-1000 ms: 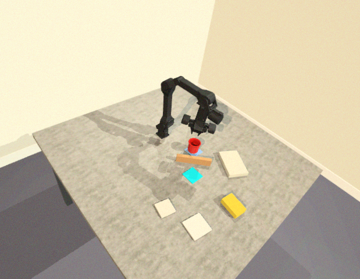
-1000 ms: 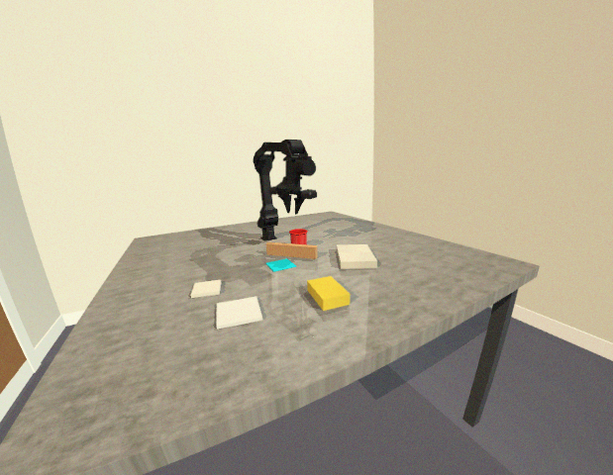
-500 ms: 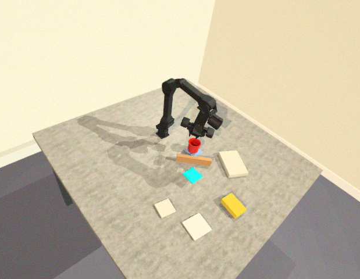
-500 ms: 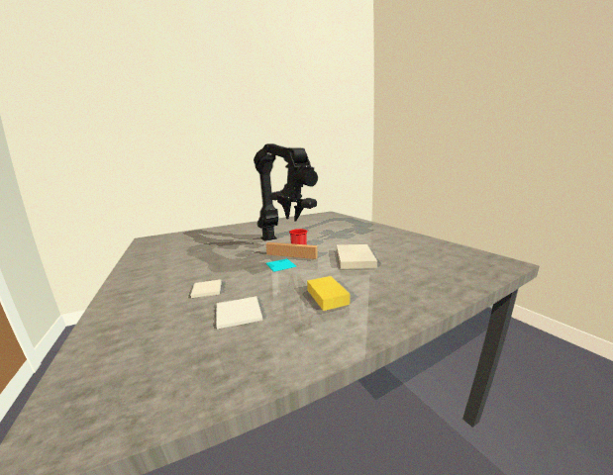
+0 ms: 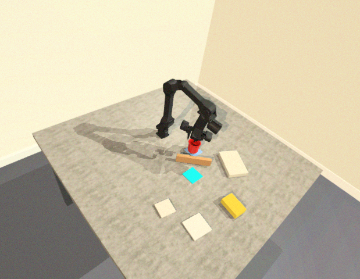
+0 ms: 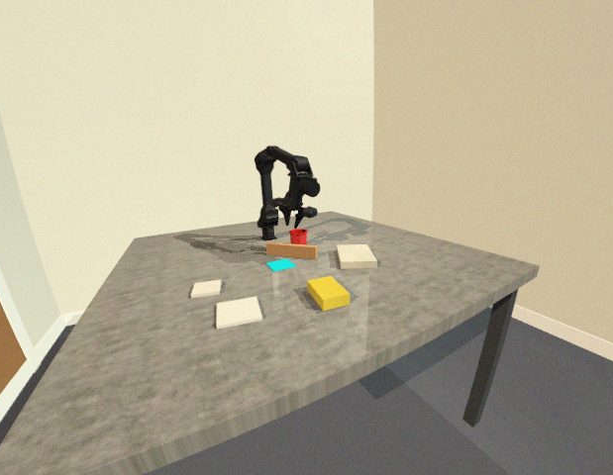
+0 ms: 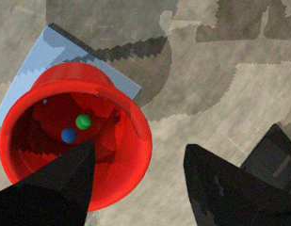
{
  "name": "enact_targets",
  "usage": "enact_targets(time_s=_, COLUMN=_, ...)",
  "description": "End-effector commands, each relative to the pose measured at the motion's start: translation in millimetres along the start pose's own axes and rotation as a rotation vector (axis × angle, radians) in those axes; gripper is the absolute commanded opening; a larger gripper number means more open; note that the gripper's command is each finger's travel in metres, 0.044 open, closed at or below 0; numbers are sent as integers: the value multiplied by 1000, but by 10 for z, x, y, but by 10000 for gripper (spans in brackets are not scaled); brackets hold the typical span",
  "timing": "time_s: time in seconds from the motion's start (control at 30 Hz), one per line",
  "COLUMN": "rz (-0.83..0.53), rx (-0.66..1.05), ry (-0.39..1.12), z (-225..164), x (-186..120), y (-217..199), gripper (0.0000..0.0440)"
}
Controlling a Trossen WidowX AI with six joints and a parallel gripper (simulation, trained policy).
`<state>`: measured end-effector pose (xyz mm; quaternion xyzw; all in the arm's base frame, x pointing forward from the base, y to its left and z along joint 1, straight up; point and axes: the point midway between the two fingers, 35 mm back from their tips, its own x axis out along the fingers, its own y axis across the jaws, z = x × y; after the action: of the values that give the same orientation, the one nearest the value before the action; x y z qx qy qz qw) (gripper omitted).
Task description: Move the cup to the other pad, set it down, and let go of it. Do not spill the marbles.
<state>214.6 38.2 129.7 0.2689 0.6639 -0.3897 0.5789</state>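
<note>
The end effector (image 5: 195,140) (image 6: 291,227) (image 7: 139,153) hangs above the cup, its fingers spread partway with nothing between them. In the wrist view the red cup (image 5: 193,147) (image 6: 298,237) (image 7: 144,146) lies off to the left: the left fingertip overlaps its mouth, while the other is outside the rim. The coming grasp likely turns on shifting that way to straddle it. The cup stands upright on the blue pad (image 5: 199,151) (image 7: 123,83), marbles (image 7: 83,121) inside. Beyond the orange barrier (image 5: 193,160) (image 6: 291,250), the cyan pad (image 5: 192,175) (image 6: 280,264) lies on the bench (image 5: 128,192) (image 6: 143,332).

Just below my gripper (image 5: 195,139), the red cup (image 5: 193,146) stands on the blue pad (image 5: 199,151), behind the orange bar (image 5: 193,160).
</note>
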Motion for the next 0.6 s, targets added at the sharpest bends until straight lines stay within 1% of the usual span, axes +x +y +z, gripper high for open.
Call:
enact_targets(time_s=0.0, rz=-22, rx=-9, ry=-1, z=-16, x=123, y=-1, gripper=179)
enact_targets(time_s=0.57, rz=-60, rx=-102, ry=-2, z=-63, x=595, y=37, gripper=179)
